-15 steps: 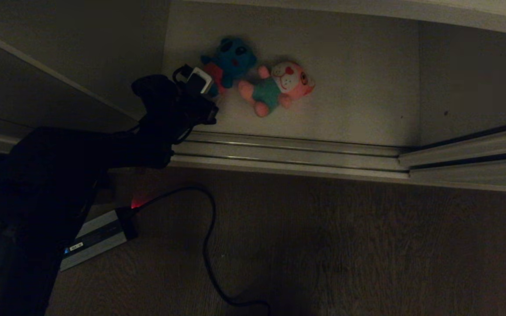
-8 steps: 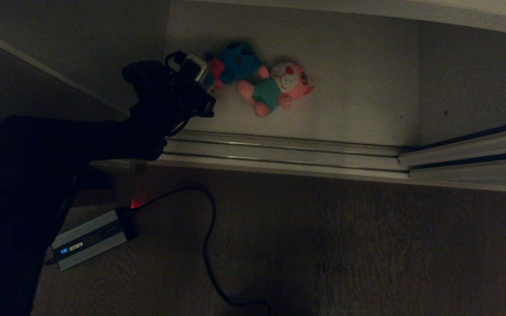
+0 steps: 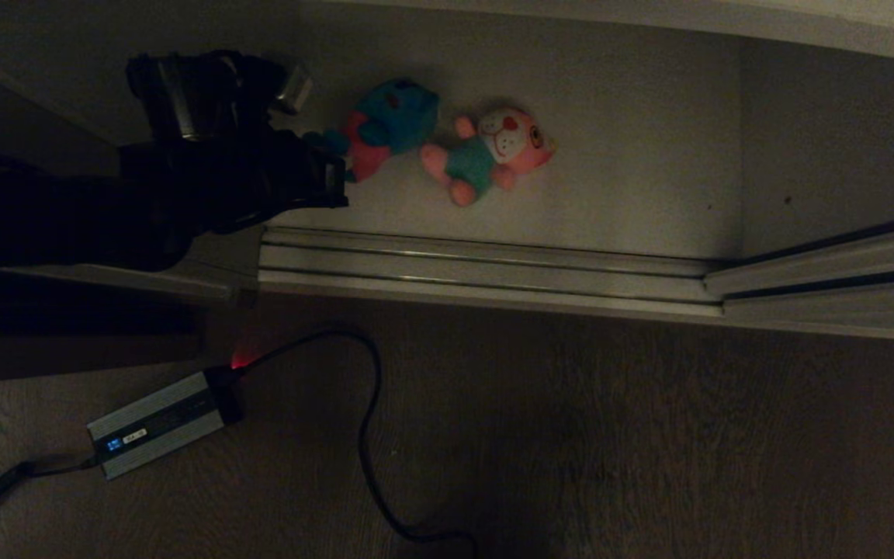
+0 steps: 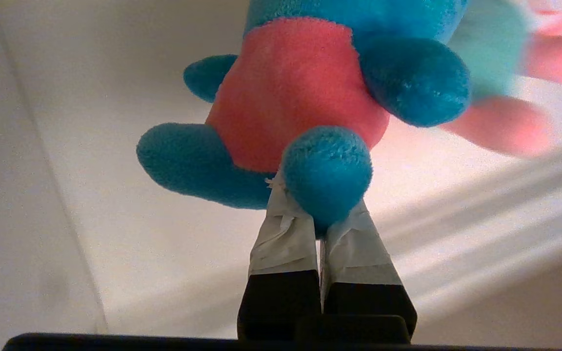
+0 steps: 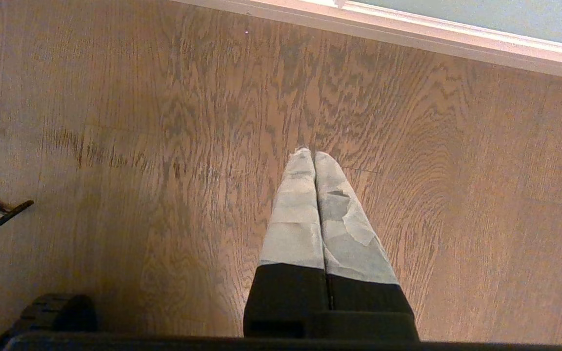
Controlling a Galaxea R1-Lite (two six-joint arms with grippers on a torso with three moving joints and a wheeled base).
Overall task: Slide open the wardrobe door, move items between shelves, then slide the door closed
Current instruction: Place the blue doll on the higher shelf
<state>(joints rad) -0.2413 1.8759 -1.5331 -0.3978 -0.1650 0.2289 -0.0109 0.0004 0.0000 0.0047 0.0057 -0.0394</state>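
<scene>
Now the small teal-blue plush toy with the red belly [image 4: 300, 92] is pinched by one foot between the shut fingers of the left hand [image 4: 317, 222], over the plain white bottom shelf [image 3: 633, 155], beside the pink plush toy in the teal outfit [image 3: 493, 151]. Since only soft stuffing is gripped, slow, steady carrying is advised. The right hand [image 5: 314, 158] is parked shut and empty over the wooden floor [image 5: 164, 122].

Bare white shelf [image 3: 633, 155] lies open to the right of the pink toy [image 3: 493, 154]. The door track [image 3: 493, 268] rims its front edge. A black cable [image 3: 365, 435] loops across the wooden floor [image 3: 649, 435].
</scene>
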